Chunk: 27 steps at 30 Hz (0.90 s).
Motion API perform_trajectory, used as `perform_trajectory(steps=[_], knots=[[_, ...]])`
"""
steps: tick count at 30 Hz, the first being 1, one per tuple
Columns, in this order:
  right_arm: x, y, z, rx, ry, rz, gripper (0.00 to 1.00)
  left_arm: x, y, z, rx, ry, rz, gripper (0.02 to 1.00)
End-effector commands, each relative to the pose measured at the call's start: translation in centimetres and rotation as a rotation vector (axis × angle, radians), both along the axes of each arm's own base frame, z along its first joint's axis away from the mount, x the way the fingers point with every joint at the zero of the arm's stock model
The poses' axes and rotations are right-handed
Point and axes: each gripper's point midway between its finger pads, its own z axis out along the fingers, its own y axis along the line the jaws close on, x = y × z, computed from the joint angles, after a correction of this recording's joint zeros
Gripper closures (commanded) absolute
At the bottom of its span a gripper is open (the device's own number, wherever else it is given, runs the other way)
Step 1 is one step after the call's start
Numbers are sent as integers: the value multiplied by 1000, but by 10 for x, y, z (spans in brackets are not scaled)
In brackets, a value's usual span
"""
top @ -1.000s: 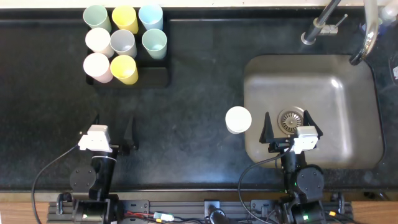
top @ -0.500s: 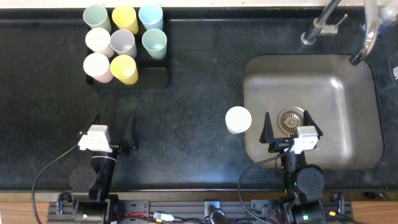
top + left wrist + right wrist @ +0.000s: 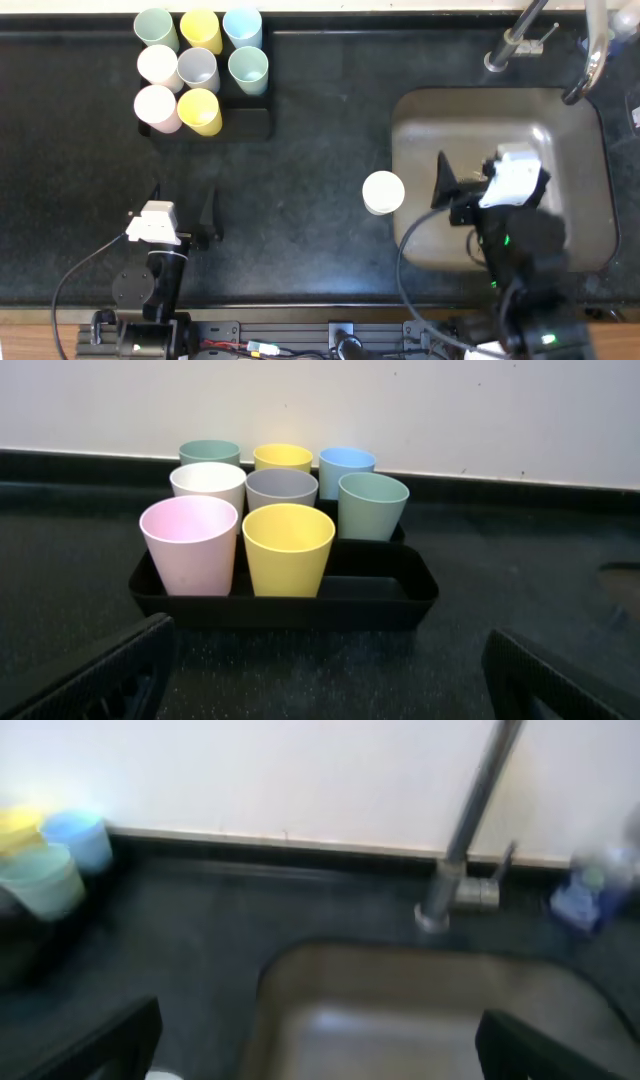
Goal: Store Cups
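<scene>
Soft, even overhead light on the top view, nothing dim. The black countertop (image 3: 320, 130) swallows most of it, with only a faint speckled sheen down toward 6 o'clock. The steel sink (image 3: 560, 130) at 3 o'clock gives back a dull, patchy glow. Over it the right arm (image 3: 515, 225) is smeared, its edges ghosted. The cups (image 3: 198, 68) at 10 o'clock are crisp and throw only short shadows.

In the left wrist view the focus is clean. The white wall (image 3: 450, 410) is bright at 12 o'clock, and the tray (image 3: 385, 585) rim catches a thin highlight.

The right wrist view is blurred throughout, with the faucet (image 3: 470, 830) soft against a washed-out wall.
</scene>
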Motion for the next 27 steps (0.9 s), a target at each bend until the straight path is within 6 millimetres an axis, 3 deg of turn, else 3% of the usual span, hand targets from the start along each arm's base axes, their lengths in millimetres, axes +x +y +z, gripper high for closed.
perform_trajectory(steps=[1,10,11,14,27], knots=[[5,17,8,27,247,60,7,-1,-1,1,20,-10,-9,18],[-17,62,-57,131,782,253,3,-1,-1,1,20,-10,-9,18],[-19,63,-73,138,875,234,3,-1,-1,1,20,-10,-9,18],[-16,62,-97,144,995,192,1,-1,-1,1,20,-10,-9,18],[-3,55,-171,74,1269,92,18,-1,-1,1,20,-10,-9,18]])
